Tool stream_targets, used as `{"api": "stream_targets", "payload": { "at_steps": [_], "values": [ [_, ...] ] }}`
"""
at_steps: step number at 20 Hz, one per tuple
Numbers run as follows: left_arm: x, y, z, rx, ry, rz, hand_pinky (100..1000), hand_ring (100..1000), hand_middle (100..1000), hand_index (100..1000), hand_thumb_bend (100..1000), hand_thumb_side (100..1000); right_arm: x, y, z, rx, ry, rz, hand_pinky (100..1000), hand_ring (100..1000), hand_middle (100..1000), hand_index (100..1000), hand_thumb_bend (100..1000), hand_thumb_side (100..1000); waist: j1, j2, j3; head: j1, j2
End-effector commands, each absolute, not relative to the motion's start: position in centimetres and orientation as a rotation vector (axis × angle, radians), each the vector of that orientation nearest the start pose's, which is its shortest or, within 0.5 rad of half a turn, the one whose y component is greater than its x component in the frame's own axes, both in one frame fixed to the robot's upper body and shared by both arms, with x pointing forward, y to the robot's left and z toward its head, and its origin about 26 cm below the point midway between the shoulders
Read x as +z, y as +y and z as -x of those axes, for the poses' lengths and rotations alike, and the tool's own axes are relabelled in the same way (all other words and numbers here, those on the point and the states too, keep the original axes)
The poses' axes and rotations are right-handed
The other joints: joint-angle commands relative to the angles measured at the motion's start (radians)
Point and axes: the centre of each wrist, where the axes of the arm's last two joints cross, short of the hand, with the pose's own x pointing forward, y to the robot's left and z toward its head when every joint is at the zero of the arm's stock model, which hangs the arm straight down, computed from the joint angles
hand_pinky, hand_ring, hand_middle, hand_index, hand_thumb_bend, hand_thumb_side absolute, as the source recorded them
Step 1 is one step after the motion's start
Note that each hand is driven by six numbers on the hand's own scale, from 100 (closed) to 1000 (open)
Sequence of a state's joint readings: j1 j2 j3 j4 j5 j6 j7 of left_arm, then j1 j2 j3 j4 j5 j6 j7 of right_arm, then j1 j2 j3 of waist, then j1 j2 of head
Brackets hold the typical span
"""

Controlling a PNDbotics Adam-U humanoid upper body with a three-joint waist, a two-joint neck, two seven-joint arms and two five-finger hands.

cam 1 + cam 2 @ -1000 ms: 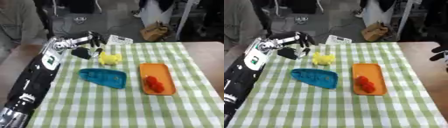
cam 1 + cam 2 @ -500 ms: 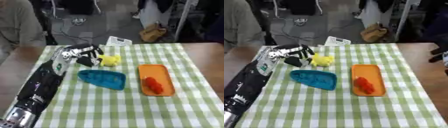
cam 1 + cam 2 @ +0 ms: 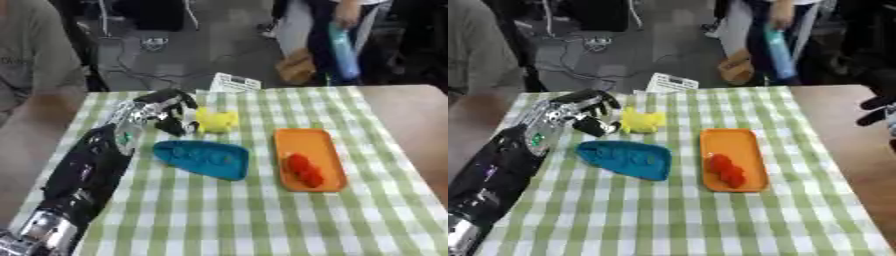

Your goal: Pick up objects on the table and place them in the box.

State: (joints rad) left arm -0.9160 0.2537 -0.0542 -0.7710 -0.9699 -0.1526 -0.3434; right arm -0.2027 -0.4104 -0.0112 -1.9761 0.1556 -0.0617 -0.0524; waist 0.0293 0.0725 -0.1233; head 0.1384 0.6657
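Observation:
My left arm reaches up from the lower left, and my left hand [image 3: 156,109] sits at the table's far left, just left of a yellow toy [image 3: 216,120]. A small dark shape [image 3: 592,126] lies under the hand; I cannot tell whether it is part of the hand or a separate thing. A blue dish [image 3: 203,158] lies nearer, in the middle. An orange tray [image 3: 308,145] to its right holds red pieces [image 3: 302,169]. My right hand [image 3: 875,107] shows only at the right edge of the right eye view, open and off the cloth.
A green checked cloth [image 3: 245,215] covers the table, with bare wood [image 3: 407,115] at the right. A white basket [image 3: 233,82] stands just past the far edge. People stand beyond the table, and one sits at the far left.
My left hand has come down and nearer, from the table's far edge to right beside the yellow toy. The dish, tray and right hand have stayed put.

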Motion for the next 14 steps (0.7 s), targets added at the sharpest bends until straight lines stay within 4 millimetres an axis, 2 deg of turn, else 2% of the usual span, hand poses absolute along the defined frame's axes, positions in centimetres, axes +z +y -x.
{"api": "stream_targets", "payload": {
  "at_steps": [1,6,9,14],
  "values": [
    [12.4,23.0,-48.7,-1.425,-1.362,-0.75,709,744,795,857,334,332,18.8,-28.6,-29.0,0.499,-2.25,0.443,519,602,737,753,100,688,-0.014,-0.014,-0.002,-0.002,-0.014],
    [10.0,22.7,-48.4,-1.482,-1.333,-0.805,718,748,794,854,376,326,18.8,-28.6,-29.0,0.498,-2.249,0.444,518,602,737,753,100,688,-0.014,-0.013,-0.005,-0.002,-0.015],
    [8.6,22.6,-48.1,-1.535,-1.318,-0.837,733,756,789,847,454,327,18.8,-28.6,-29.0,0.499,-2.25,0.442,518,602,737,753,100,688,-0.013,-0.012,-0.005,-0.003,-0.015],
    [6.2,22.6,-47.6,-1.616,-1.287,-0.879,741,755,777,835,459,347,18.8,-28.6,-29.0,0.498,-2.25,0.442,518,602,737,752,100,688,-0.013,-0.012,-0.005,-0.003,-0.017]
  ]
}}
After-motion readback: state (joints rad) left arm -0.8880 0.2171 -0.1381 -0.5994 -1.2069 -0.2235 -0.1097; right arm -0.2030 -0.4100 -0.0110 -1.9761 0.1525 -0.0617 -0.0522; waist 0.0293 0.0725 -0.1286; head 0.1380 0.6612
